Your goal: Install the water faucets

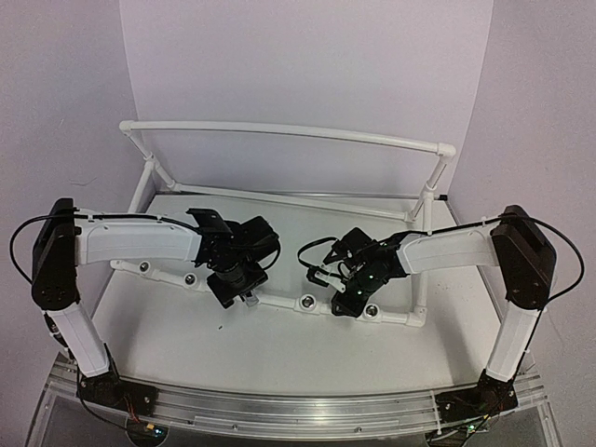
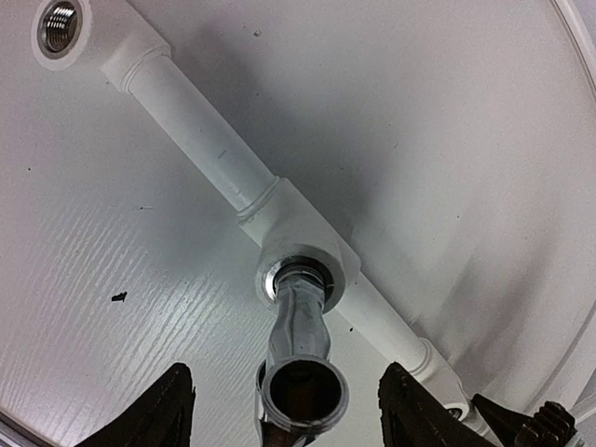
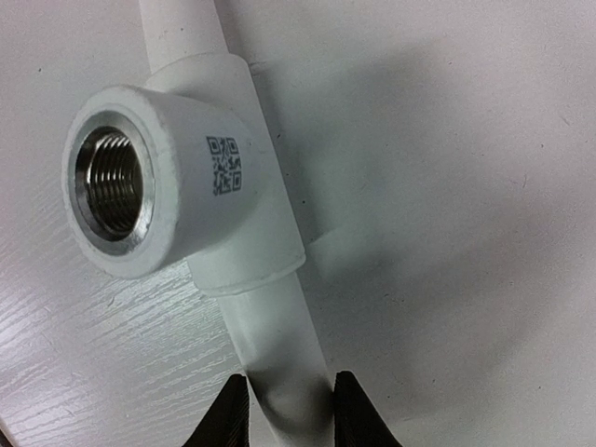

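A chrome water faucet [image 2: 300, 346] stands with its base in a threaded socket of the white pipe frame [image 2: 200, 140], its open end facing the left wrist camera. My left gripper [image 2: 285, 396] is open; its two fingers flank the faucet with a gap on each side. From above, the left gripper [image 1: 244, 293] hovers over the front pipe [image 1: 279, 303] with the faucet [image 1: 250, 299] under it. My right gripper [image 3: 287, 402] is shut on the white pipe [image 3: 270, 354], just below a tee fitting with a bare threaded socket [image 3: 110, 182]. In the top view the right gripper [image 1: 350, 302] sits on the same front pipe.
Another bare socket [image 2: 59, 26] shows at the top left of the left wrist view. The pipe frame rises behind into a tall rear rail [image 1: 289, 132]. Several sockets [image 1: 305, 302] dot the front pipe. The white table [image 1: 279, 354] runs toward the arm bases.
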You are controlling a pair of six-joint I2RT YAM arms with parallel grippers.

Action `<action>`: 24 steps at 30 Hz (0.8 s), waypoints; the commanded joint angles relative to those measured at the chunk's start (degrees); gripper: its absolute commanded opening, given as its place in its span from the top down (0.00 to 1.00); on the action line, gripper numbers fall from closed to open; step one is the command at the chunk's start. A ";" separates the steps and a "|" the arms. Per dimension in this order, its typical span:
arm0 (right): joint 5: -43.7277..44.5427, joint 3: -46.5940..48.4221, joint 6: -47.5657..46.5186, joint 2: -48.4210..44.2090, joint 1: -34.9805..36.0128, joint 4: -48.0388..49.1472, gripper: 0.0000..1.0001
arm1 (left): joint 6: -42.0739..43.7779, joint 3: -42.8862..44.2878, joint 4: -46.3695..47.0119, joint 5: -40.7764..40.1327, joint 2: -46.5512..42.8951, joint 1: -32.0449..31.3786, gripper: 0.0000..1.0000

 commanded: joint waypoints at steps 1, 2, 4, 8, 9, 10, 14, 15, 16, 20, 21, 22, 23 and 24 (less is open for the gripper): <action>-2.31 0.86 0.25 -1.30 0.65 -2.62 0.71 | -3.01 -0.88 3.10 0.93 1.66 0.06 0.34; -2.28 0.83 0.19 -1.30 0.65 -2.62 0.71 | -3.21 -1.27 3.40 0.91 1.78 0.06 0.35; -2.25 0.82 0.17 -1.30 0.60 -2.61 0.71 | -3.32 -2.32 5.03 1.05 1.61 0.06 0.39; -2.27 0.72 0.20 -1.36 0.63 -2.62 0.71 | -3.33 -3.26 6.17 0.97 1.60 0.06 0.47; -2.22 0.70 0.18 -1.37 0.63 -2.62 0.71 | -3.02 -3.30 6.09 1.01 1.71 0.05 0.51; -2.18 0.72 0.17 -1.38 0.63 -2.62 0.71 | -2.69 -3.33 5.95 1.06 1.84 0.04 0.55; -2.17 0.73 0.17 -1.27 0.61 -2.61 0.71 | 0.03 -2.65 4.15 1.19 2.61 0.15 0.69; -2.13 0.73 0.17 -1.27 0.59 -2.62 0.71 | 0.50 -2.05 3.08 1.10 2.98 0.13 0.71; -2.09 0.73 0.12 -1.28 0.62 -2.62 0.71 | 1.40 -1.47 2.07 0.97 3.42 0.19 0.73; -2.00 0.57 -0.02 -1.30 0.61 -2.71 0.71 | 5.08 1.39 -2.29 0.67 5.37 0.44 0.82; -2.01 0.55 -0.01 -1.28 0.61 -2.71 0.71 | 6.44 2.06 -2.91 0.58 5.79 0.49 0.83; -2.00 0.50 -0.02 -1.30 0.62 -2.72 0.72 | 8.18 2.78 -3.44 0.44 6.16 0.52 0.85; -1.99 0.46 -0.08 -1.32 0.65 -2.78 0.72 | 9.41 3.51 -4.24 0.21 6.59 0.57 0.85; -1.94 0.42 -0.14 -1.34 0.65 -2.84 0.72 | 10.80 4.37 -5.24 -0.04 7.09 0.59 0.86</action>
